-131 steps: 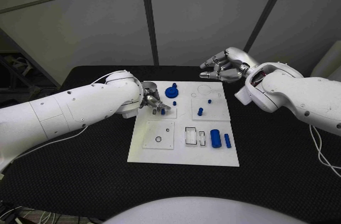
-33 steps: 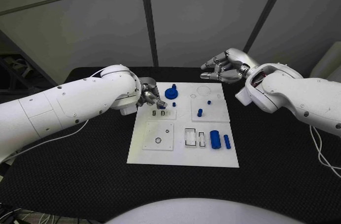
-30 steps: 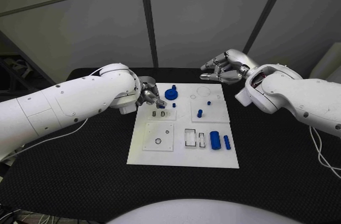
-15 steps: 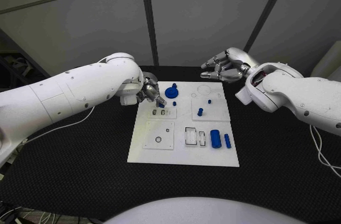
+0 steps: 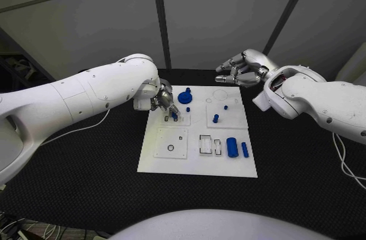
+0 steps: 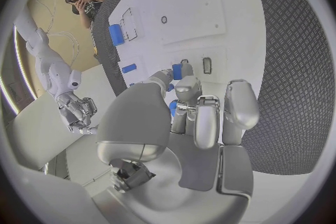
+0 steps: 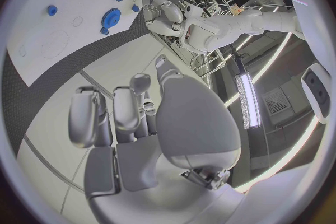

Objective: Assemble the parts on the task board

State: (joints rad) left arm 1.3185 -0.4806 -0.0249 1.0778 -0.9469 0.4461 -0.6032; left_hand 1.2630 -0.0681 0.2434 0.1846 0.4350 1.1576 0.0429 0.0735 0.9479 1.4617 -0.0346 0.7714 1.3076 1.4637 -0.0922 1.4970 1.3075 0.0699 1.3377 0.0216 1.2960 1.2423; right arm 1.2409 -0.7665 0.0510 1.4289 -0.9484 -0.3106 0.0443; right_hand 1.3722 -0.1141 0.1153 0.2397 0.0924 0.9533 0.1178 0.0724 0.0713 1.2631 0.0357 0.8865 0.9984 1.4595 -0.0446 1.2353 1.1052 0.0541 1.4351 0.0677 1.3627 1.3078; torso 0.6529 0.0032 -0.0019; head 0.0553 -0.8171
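Note:
The white task board (image 5: pixel 194 166) lies in the middle of the black table. My left hand (image 5: pixel 164 102) hovers over the small slotted plate (image 5: pixel 175 121) at the board's far left and pinches a small blue part (image 5: pixel 174 114) at its fingertips; the left wrist view shows the same blue part (image 6: pixel 177 71) next to the slots (image 6: pixel 206 65). My right hand (image 5: pixel 240 72) hangs above the board's far edge, fingers loosely apart, holding nothing. A blue gear (image 5: pixel 184 98) sits just right of the left hand.
Two short blue pegs (image 5: pixel 215 118) stand on the right plate. A thick blue cylinder (image 5: pixel 231 148) and a thin blue bar (image 5: pixel 244 149) lie near the board's right edge, beside empty rectangular slots (image 5: pixel 205 145). Black table surrounds the board.
My left arm has swung up and inward, its elbow now higher, while the hand stays over the slotted plate with the blue part. The right hand has not moved.

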